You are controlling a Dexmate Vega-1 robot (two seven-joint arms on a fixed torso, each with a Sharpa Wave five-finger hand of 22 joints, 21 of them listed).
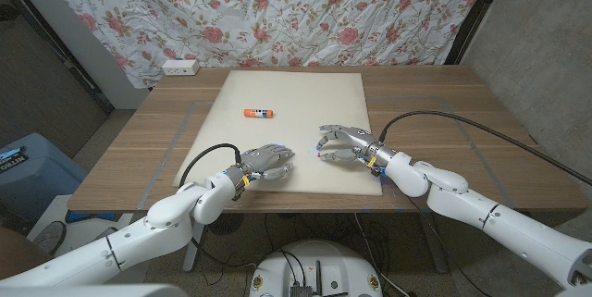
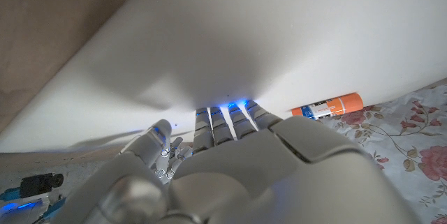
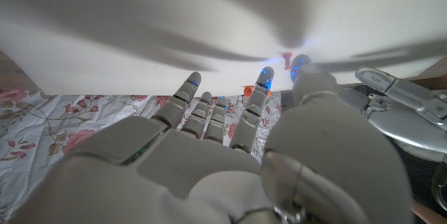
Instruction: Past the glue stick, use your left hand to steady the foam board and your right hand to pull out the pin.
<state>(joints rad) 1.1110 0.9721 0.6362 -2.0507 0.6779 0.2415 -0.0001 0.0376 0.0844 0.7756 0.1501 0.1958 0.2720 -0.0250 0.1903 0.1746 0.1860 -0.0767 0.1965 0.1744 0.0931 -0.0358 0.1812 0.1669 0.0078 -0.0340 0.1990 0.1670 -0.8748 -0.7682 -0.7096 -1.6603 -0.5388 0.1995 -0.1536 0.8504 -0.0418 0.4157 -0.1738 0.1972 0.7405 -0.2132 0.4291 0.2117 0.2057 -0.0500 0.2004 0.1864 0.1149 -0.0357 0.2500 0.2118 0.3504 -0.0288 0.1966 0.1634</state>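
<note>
Your left hand [image 1: 265, 161] sits on the near part of the large cream rectangular foam board [image 1: 296, 93], palm down as far as the head view shows, fingers stretched and holding nothing; whether it's actually pressing or just resting I can't tell. If it's only resting, the board is light and smooth and will lift or skid on the wooden counter [image 1: 425, 112] when you pull. Your right hand [image 1: 350, 144] is just right of the left hand, arched over the board, fingers [image 3: 263, 82] curled down and spread, nothing held yet. The small red pin [image 3: 286, 60] shows in the right wrist view, stuck in the board right beside the thumb tip; it's just a small red dot in the head view. Main risk: it's a tiny hard head against broad rigid metal fingertips, so a pinch slightly off will slip past it or tip it sideways and tear the foam. Pulling at an angle could bend it or gouge the soft surface. Your hands are near each other, so watch for finger contact as you close. The orange-and-white cylindrical glue stick [image 1: 258, 113] lies on its side further up the board from the left hand, well apart from both hands; it's round and will roll if the board jolts.
</note>
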